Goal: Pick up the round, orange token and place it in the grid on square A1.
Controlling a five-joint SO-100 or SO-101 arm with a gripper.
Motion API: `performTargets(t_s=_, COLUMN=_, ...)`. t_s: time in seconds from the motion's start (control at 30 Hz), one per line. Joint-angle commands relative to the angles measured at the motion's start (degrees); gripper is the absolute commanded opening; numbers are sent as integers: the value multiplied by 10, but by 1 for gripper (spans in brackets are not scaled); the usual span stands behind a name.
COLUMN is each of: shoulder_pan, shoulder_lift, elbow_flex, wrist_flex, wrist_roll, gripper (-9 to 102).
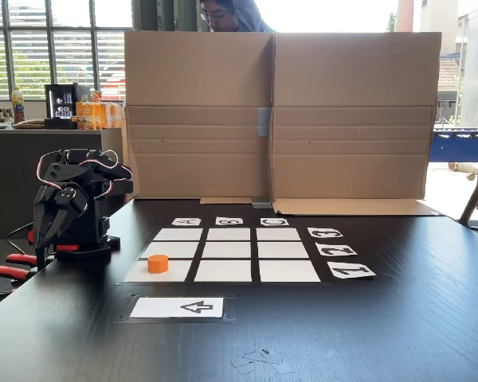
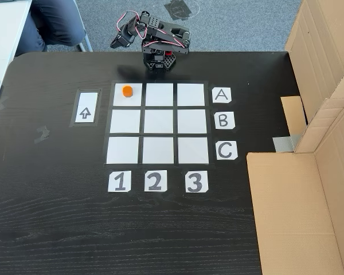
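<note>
The orange token (image 1: 158, 263) (image 2: 126, 90) stands upright on square A1 (image 1: 140, 274) (image 2: 120, 99), the corner cell of the grid (image 1: 229, 251) (image 2: 159, 121) where the A row meets the 1 column. That cell is the near-left one in a fixed view and the top-left one in another. My arm is folded up beside the grid, clear of the token. Its gripper (image 1: 48, 233) (image 2: 116, 42) hangs down with nothing in it. The dark fingers are shut.
A white arrow card (image 1: 178, 307) (image 2: 86, 107) lies just outside the grid next to A1. A cardboard wall (image 1: 279, 111) (image 2: 309, 200) closes off one side of the black table. A person (image 1: 227, 14) sits behind it. Red clamps (image 1: 16, 267) hold the arm's base.
</note>
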Motion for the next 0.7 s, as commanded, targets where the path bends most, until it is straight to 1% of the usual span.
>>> performTargets(t_s=0.0, shoulder_pan=-1, shoulder_lift=10, elbow_flex=1, wrist_flex=1, wrist_roll=-3, gripper=0)
performTargets(t_s=0.27, shoulder_pan=3, shoulder_lift=23, elbow_flex=8, wrist_flex=-1, wrist_roll=-3, gripper=0)
performTargets(t_s=0.47, shoulder_pan=11, shoulder_lift=30, elbow_flex=40, wrist_flex=-6, wrist_roll=-17, gripper=-1)
performTargets(t_s=0.67, shoulder_pan=11, shoulder_lift=30, elbow_flex=35, wrist_flex=-4, wrist_roll=-18, gripper=-1)
